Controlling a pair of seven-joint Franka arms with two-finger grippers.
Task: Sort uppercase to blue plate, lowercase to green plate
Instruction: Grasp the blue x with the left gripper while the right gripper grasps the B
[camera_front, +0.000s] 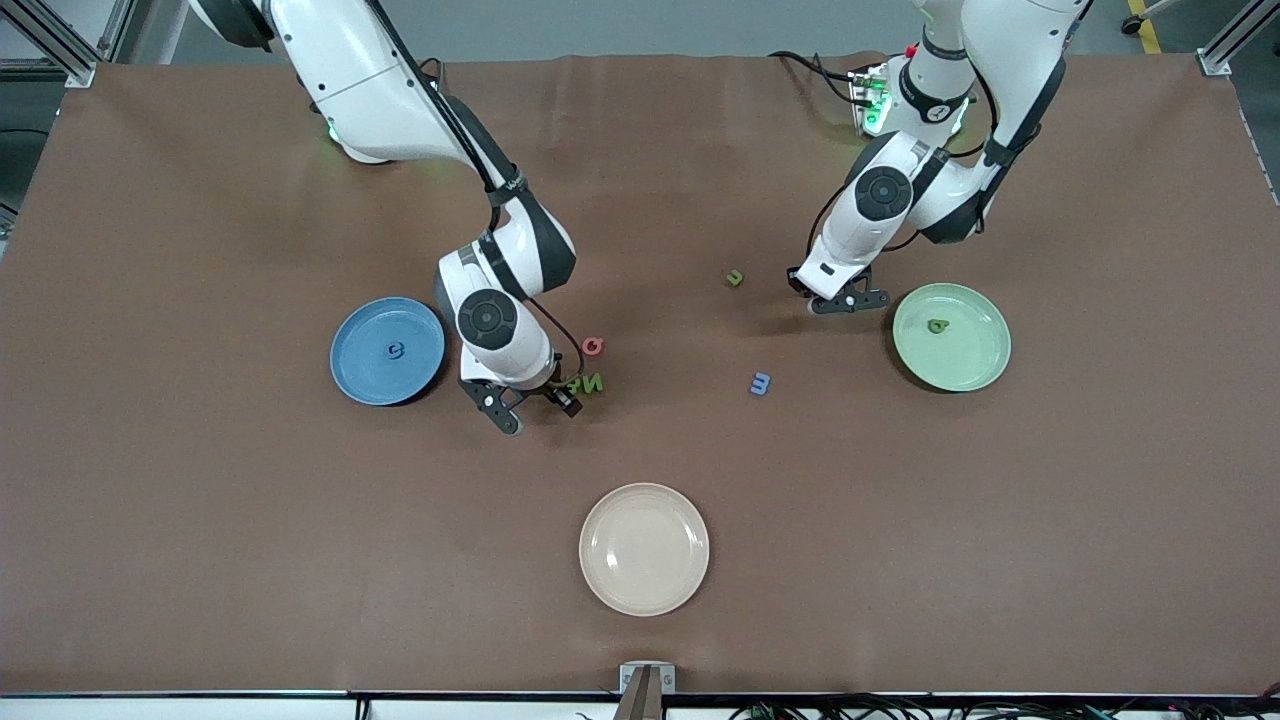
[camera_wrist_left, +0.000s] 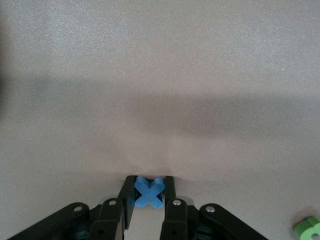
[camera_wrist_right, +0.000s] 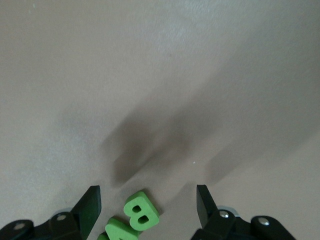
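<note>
My right gripper (camera_front: 537, 410) is open and low at the table beside the blue plate (camera_front: 350, 385). In the right wrist view its jaws (camera_wrist_right: 147, 195) stand wide around the green B (camera_wrist_right: 141, 212), which lies flat and touches the green N (camera_wrist_right: 117, 232). The N (camera_front: 592, 382) and the pink-red Q (camera_front: 593, 346) lie just beside this gripper. The blue e (camera_front: 396, 350) lies in the blue plate. My left gripper (camera_front: 848, 300) is shut on the blue x (camera_wrist_left: 148, 191), low over the table beside the green plate (camera_front: 975, 365). That plate holds a green letter with a round bowl (camera_front: 937, 326).
The green u (camera_front: 735, 278) lies on the table beside my left gripper, toward the right arm's end. The blue m (camera_front: 760, 383) lies nearer the front camera. A cream plate (camera_front: 644, 580) stands near the front edge. A green letter (camera_wrist_left: 307, 230) shows at the left wrist view's edge.
</note>
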